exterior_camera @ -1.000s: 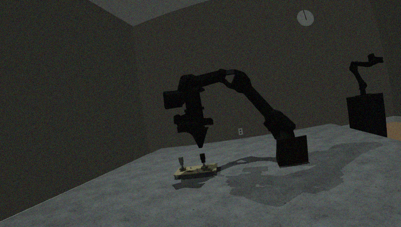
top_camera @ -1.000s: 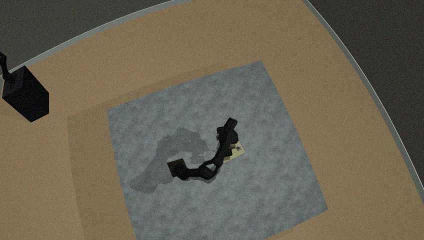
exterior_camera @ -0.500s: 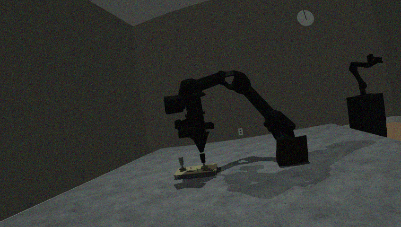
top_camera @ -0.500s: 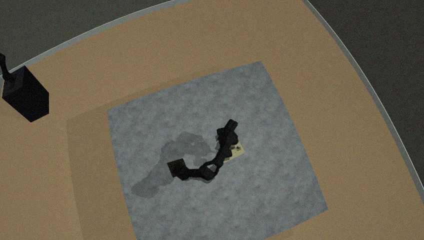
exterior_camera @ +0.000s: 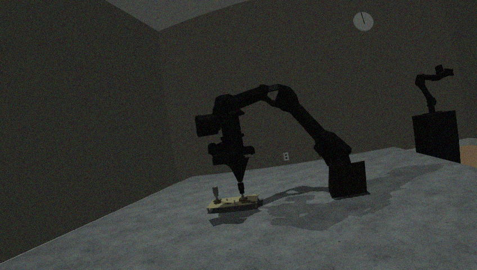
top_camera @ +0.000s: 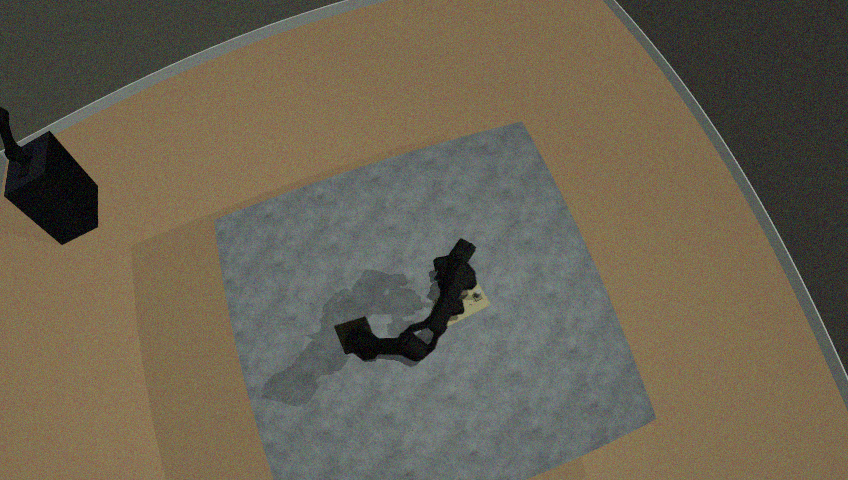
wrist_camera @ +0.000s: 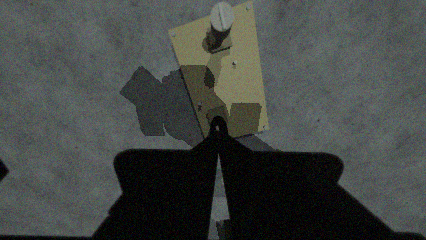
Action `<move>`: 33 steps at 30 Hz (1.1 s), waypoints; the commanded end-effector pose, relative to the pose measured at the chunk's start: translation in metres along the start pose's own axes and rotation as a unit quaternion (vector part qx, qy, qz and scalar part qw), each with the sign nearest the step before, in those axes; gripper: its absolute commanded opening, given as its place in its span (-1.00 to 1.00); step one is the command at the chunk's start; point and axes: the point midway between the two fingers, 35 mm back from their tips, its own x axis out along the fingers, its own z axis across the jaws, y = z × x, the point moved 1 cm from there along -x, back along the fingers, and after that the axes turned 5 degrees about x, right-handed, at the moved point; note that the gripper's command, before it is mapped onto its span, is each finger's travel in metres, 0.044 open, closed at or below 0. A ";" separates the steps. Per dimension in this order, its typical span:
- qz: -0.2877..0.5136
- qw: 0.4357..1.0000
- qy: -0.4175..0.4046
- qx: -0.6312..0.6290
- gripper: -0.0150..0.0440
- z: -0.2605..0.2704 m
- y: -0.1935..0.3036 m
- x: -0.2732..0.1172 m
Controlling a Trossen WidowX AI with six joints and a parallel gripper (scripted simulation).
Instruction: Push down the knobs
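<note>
Across the mottled blue-grey tabletop, cloudy as worn stone, falls the jagged shadow of a matt black, many-jointed arm. It rises from a boxy base and arches over to the circuit board. Its gripper points down, the tapering fingers together at their tips with nothing clamped between them; a narrow wedge of light shows between them farther back.

Beneath lies the circuit board, a thin pale-yellow rectangle, flat and level. In the wrist view its long axis runs up and down the frame, leaning slightly, its near short edge by the fingertips.

Two upright knobs stand along that length. The dark cylindrical knob is directly under the fingertips, which appear to meet its top; bare shaft shows beneath it. Toward the far end, apart from the tool, stands the light grey knob, round-topped with a straight line across its face, also raised on its shaft.
</note>
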 end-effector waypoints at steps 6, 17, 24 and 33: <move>-0.001 1.000 0.000 -0.001 -0.49 0.000 0.000 0.003; -0.001 1.000 0.000 -0.001 -0.49 0.000 0.000 0.003; -0.001 1.000 0.000 -0.001 -0.49 0.000 0.000 0.003; -0.001 1.000 0.001 -0.001 -0.49 0.000 0.000 0.006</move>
